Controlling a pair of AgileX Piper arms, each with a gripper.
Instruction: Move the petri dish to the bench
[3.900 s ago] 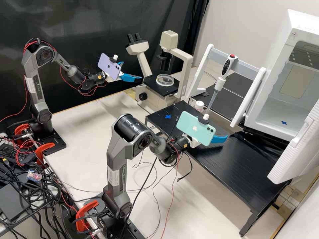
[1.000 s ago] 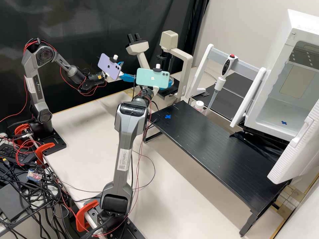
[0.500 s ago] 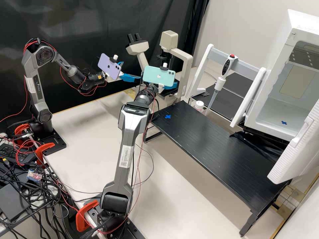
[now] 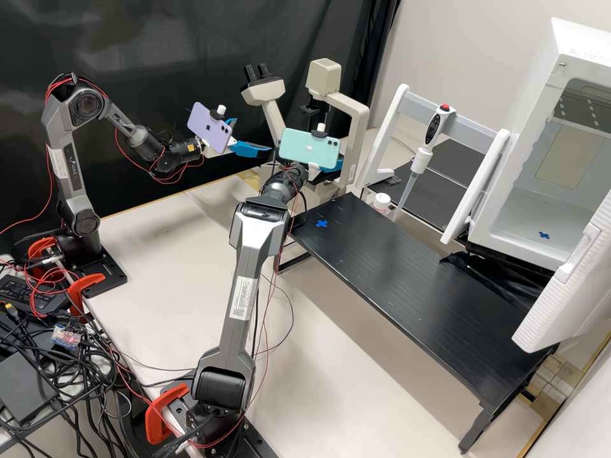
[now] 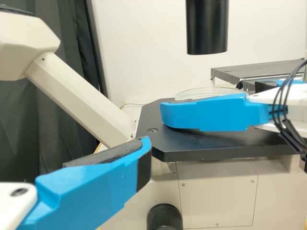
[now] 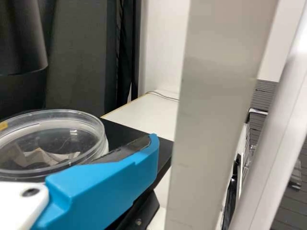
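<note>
- My right tool [image 5: 209, 99] is released and spread, one finger [image 6: 110, 179] just beside the petri dish [image 6: 53, 141]; my left tool [image 4: 254, 135] is also released.
- Hazard: an off-centre grip could tip or slide the dish.
- Hazard: a sideways withdrawal could strike the microscope post [image 6: 216, 115].
- Dish: clear, resting on the microscope stage [image 5: 230, 143]; contents undetermined.
- White-topped jar [image 4: 381, 202]: contents undetermined.
</note>
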